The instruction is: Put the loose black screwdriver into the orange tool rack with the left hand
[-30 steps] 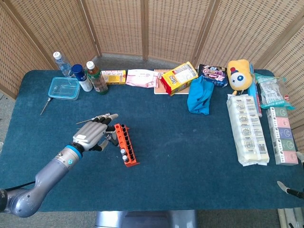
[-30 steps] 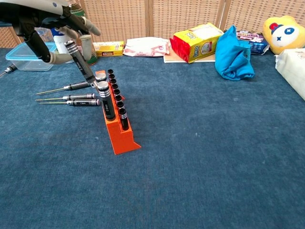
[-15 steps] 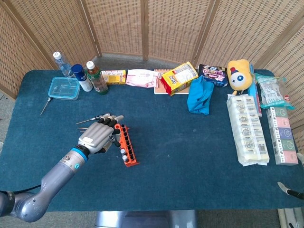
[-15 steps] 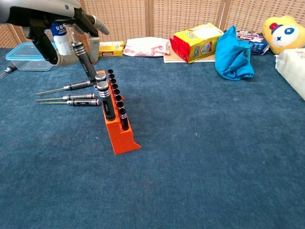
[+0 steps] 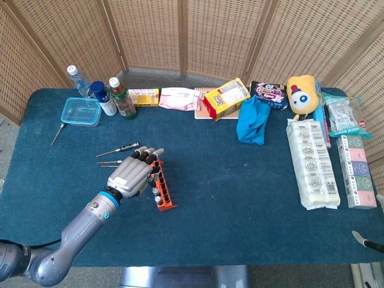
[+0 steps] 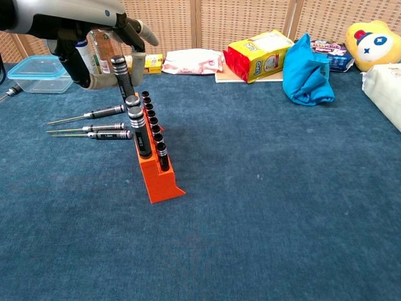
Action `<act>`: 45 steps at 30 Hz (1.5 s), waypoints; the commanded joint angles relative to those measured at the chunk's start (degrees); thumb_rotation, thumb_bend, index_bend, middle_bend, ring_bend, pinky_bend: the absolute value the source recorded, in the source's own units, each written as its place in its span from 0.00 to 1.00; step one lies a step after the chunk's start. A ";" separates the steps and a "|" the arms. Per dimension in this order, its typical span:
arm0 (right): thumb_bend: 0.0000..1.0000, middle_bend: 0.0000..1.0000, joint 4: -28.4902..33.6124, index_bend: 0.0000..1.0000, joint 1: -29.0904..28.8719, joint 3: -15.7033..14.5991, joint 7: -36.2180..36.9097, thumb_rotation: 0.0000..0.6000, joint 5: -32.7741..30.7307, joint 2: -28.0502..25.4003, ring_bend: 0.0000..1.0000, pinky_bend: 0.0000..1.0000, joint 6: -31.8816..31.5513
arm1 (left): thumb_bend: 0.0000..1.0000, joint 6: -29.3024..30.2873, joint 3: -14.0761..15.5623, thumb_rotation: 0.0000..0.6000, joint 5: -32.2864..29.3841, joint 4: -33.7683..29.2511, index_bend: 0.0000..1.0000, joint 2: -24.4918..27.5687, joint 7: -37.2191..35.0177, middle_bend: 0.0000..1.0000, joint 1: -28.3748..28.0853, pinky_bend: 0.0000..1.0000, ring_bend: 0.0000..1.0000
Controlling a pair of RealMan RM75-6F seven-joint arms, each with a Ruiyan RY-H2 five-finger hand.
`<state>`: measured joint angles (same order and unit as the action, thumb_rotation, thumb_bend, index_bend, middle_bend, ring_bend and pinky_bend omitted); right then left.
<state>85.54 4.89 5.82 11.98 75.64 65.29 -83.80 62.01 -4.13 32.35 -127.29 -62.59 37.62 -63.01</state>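
Observation:
My left hand point(image 5: 135, 174) point(image 6: 94, 31) grips a black screwdriver point(image 6: 123, 78) by its handle, nearly upright. Its lower end sits at the far end of the orange tool rack point(image 6: 156, 172) point(image 5: 163, 193); whether it is in a hole I cannot tell. In the head view the hand covers the rack's far end. Two black screwdrivers point(image 6: 139, 132) stand in the rack's slots. Three more loose screwdrivers point(image 6: 94, 114) point(image 5: 117, 149) lie on the cloth left of the rack. Only a sliver of my right hand point(image 5: 366, 241) shows at the bottom right edge.
A clear box point(image 5: 80, 111), bottles point(image 5: 123, 99) and snack packs point(image 5: 227, 99) line the table's back edge. A blue cloth point(image 6: 306, 69) and a yellow plush toy point(image 5: 302, 93) lie at the back right. Long white packs point(image 5: 312, 162) lie along the right side.
My left hand has moved right, over the rack's far end. The held screwdriver has swung from a clear tilt to nearly upright, its lower end staying at the rack's far end.

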 commanded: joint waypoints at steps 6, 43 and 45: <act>0.05 0.13 -0.10 0.11 0.18 0.07 0.33 0.91 0.02 -0.19 0.10 0.07 -0.18 | 0.50 1.36 0.37 1.00 -1.27 0.37 0.48 -1.34 1.60 0.00 -0.47 0.05 0.00; 0.05 0.13 -0.92 0.11 0.87 0.45 2.00 0.91 -0.60 -0.08 0.10 0.07 -0.15 | 0.49 0.98 0.20 1.00 -6.06 1.42 0.48 -3.73 3.52 0.00 -2.51 0.05 0.00; 0.05 0.13 -0.79 0.11 0.84 0.54 2.03 0.92 -0.54 -0.19 0.10 0.07 -0.20 | 0.49 0.97 0.30 1.00 -6.29 1.51 0.48 -3.77 3.66 0.00 -2.62 0.05 0.00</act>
<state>84.75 5.73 6.36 14.01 75.09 65.09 -84.00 63.00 -3.87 26.13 -125.81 -66.38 41.30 -65.58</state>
